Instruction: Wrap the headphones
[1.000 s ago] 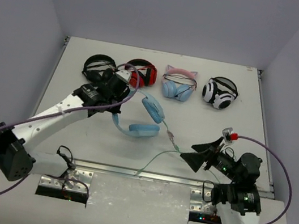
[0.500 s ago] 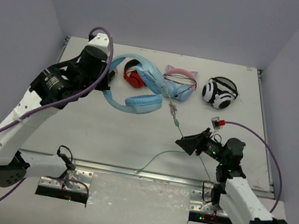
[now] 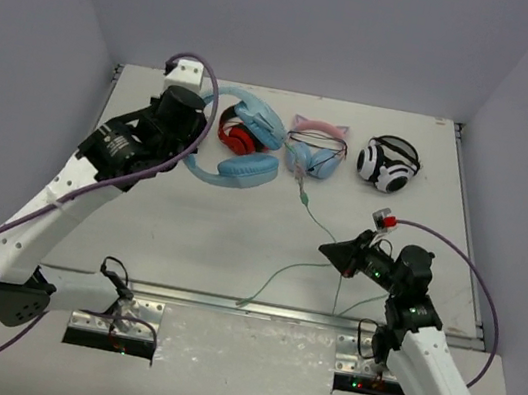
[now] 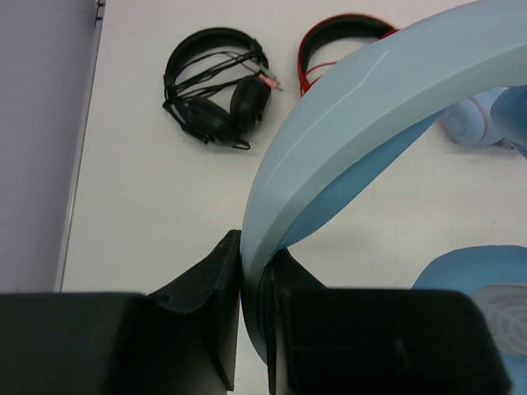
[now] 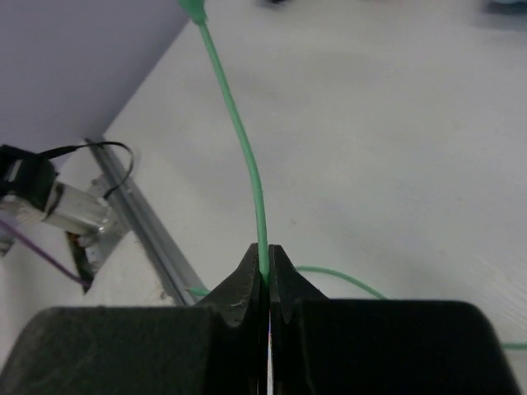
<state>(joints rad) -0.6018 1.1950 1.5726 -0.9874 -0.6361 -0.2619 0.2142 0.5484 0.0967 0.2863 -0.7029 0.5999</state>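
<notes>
The light-blue headphones (image 3: 245, 165) are held up over the back left of the table, beside the red pair. My left gripper (image 3: 192, 141) is shut on their smooth blue headband (image 4: 354, 107), which runs up between the two black fingers (image 4: 255, 257). One padded cup (image 4: 486, 288) shows at the lower right of the left wrist view. The thin pale-green cable (image 3: 305, 205) trails from the headphones toward the front right. My right gripper (image 3: 326, 252) is shut on this cable (image 5: 239, 132), pinching it at the fingertips (image 5: 264, 267). The rest of the cable loops on the table toward the front edge.
Along the back lie a black pair of headphones (image 4: 216, 95), a red pair (image 3: 236, 137), a light-blue pair with pink cat ears (image 3: 314, 150) and a white-and-black pair (image 3: 388, 165). A metal rail (image 3: 256, 308) runs along the table's front edge.
My left arm has carried the headphones from mid-table up to the back left. My right gripper has gone from open to shut on the cable, which now stretches between both grippers.
</notes>
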